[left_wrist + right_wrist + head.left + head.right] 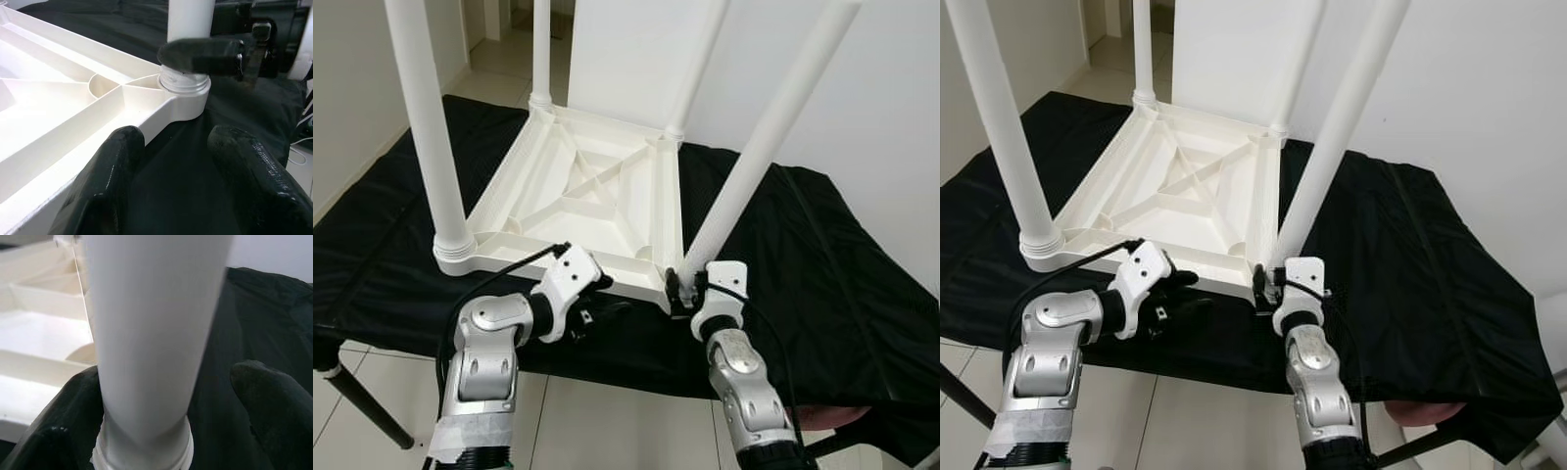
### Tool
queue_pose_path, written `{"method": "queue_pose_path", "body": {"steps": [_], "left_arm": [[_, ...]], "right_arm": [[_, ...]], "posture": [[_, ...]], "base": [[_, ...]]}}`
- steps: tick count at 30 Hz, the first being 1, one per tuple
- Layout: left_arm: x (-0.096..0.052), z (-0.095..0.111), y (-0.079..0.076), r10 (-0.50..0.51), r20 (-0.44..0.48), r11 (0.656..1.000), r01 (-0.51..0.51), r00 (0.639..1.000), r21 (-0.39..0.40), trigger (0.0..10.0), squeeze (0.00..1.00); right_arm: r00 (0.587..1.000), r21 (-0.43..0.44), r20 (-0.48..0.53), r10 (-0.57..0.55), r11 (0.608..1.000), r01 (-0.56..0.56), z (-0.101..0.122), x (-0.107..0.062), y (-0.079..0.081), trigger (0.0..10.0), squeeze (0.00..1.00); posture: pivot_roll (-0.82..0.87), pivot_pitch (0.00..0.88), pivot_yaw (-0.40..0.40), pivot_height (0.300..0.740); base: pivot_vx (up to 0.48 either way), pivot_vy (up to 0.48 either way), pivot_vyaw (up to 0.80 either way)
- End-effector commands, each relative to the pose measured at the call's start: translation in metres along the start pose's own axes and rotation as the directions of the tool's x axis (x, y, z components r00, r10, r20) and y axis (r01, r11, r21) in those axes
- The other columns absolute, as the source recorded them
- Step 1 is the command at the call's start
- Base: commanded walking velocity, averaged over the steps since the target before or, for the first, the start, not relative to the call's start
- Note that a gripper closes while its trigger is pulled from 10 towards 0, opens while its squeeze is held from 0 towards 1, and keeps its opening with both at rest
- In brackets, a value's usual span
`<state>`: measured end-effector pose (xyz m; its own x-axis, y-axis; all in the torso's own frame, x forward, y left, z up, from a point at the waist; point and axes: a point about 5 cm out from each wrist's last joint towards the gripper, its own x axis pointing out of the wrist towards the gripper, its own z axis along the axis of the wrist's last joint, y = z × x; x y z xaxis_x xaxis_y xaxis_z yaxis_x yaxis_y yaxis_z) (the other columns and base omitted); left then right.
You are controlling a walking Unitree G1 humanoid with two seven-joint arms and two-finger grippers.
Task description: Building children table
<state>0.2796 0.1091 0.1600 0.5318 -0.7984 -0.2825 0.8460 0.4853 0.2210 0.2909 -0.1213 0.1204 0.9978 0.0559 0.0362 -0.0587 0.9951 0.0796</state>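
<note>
My right tool stood apart around the near leg; my left tool, also apart, touched the tabletop on the counter.

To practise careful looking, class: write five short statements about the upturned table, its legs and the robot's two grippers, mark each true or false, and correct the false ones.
1. The white table lies upside down on a black cloth. True.
2. Only two legs are fitted. False: four legs stand up from its corners.
3. The right gripper is at the base of the near right leg. True: its fingers flank the leg just above the socket, one touching and the other apart.
4. The left gripper is clamped around a leg. False: it is open beside the table's near edge, holding nothing.
5. The cloth is red. False: it is black.
</note>
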Motion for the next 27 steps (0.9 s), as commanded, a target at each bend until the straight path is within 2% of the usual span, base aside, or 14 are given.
{"method": "queue_pose_path", "body": {"steps": [1,5,6,9,11,12,13,14,20,23,24,25,26,27], "left_arm": [[0.001,0.000,0.011,0.287,0.000,0.958,-0.287,0.958,-0.005,10.0,0.00],[0.002,0.000,0.011,0.287,0.000,0.958,-0.287,0.958,-0.005,10.0,0.00],[0.001,0.001,0.010,0.287,0.001,0.958,-0.287,0.958,-0.004,10.0,0.00],[0.001,0.000,0.011,0.289,0.000,0.957,-0.289,0.957,-0.003,10.0,0.00],[0.001,0.000,0.011,0.290,-0.001,0.957,-0.290,0.957,-0.003,10.0,0.00],[0.000,0.000,0.013,0.293,-0.003,0.956,-0.293,0.956,-0.002,10.0,0.00],[0.000,0.000,0.013,0.293,-0.003,0.956,-0.293,0.956,-0.002,10.0,0.00],[0.000,0.000,0.014,0.294,-0.007,0.956,-0.294,0.956,0.004,10.0,0.00],[-0.001,-0.002,0.019,0.301,-0.014,0.953,-0.301,0.953,0.017,10.0,0.00],[-0.001,-0.003,0.036,0.359,-0.019,0.933,-0.359,0.933,0.009,10.0,0.00],[-0.001,-0.003,0.036,0.359,-0.019,0.933,-0.359,0.933,0.009,10.0,0.00],[-0.003,-0.002,0.046,0.401,-0.019,0.916,-0.400,0.916,0.017,10.0,0.00],[-0.003,-0.002,0.046,0.401,-0.019,0.916,-0.400,0.916,0.017,10.0,0.00],[-0.005,-0.001,0.055,0.434,-0.023,0.901,-0.433,0.901,0.025,10.0,0.00]], "right_arm": [[0.999,0.086,0.000,-0.048,0.995,0.047,0.002,-0.001,-0.006,10.0,0.00],[0.998,0.067,-0.007,-0.062,0.996,0.063,0.003,0.001,-0.008,10.0,0.00],[0.998,-0.107,0.024,-0.049,0.993,0.051,0.004,0.001,-0.007,10.0,0.00],[0.998,-0.123,0.037,-0.047,0.991,0.051,0.004,0.001,-0.007,10.0,0.00],[0.998,-0.117,0.060,-0.016,0.993,0.023,0.007,0.000,-0.004,10.0,0.00],[0.997,-0.066,0.082,-0.004,0.998,0.009,0.012,0.000,-0.001,10.0,0.00],[0.997,-0.066,0.082,-0.004,0.998,0.009,0.012,0.000,-0.001,10.0,0.00],[0.994,-0.027,0.108,0.010,1.000,-0.007,0.017,0.000,0.000,10.0,0.00],[0.991,-0.013,0.135,0.013,1.000,-0.011,0.023,0.000,0.000,10.0,0.00],[0.989,-0.006,0.148,0.008,1.000,-0.008,0.026,0.001,-0.004,10.0,0.00],[0.989,-0.006,0.148,0.008,1.000,-0.008,0.026,0.001,-0.004,10.0,0.00],[0.987,-0.017,0.159,0.021,1.000,-0.019,0.028,0.001,-0.005,10.0,0.00],[0.987,-0.017,0.159,0.021,1.000,-0.019,0.028,0.001,-0.005,10.0,0.00],[0.986,-0.034,0.165,0.023,0.999,-0.018,0.029,0.002,-0.007,10.0,0.00]], "posture": [[0.08,0.000,-0.175,0.740],[0.08,0.000,-0.175,0.740],[0.08,0.000,-0.174,0.740],[0.08,0.000,-0.175,0.740],[0.08,0.000,-0.172,0.740],[0.08,0.000,-0.168,0.740],[0.08,0.000,-0.168,0.740],[0.08,0.000,-0.168,0.740],[0.08,0.000,-0.167,0.740],[0.07,0.000,-0.163,0.740],[0.07,0.000,-0.163,0.740],[0.07,0.000,-0.155,0.740],[0.07,0.000,-0.155,0.740],[0.07,0.000,-0.151,0.740]], "base": [[0.000,0.000,0.00],[0.000,0.000,0.00],[0.000,0.000,0.00],[0.000,0.000,0.00],[0.000,0.000,0.00],[0.000,0.000,0.00],[0.000,0.000,0.00],[0.000,0.000,0.00],[0.000,0.000,0.00],[0.000,0.000,0.00],[0.000,0.000,0.00],[0.000,0.000,0.00],[0.000,0.000,0.00],[0.000,0.000,0.00]]}}
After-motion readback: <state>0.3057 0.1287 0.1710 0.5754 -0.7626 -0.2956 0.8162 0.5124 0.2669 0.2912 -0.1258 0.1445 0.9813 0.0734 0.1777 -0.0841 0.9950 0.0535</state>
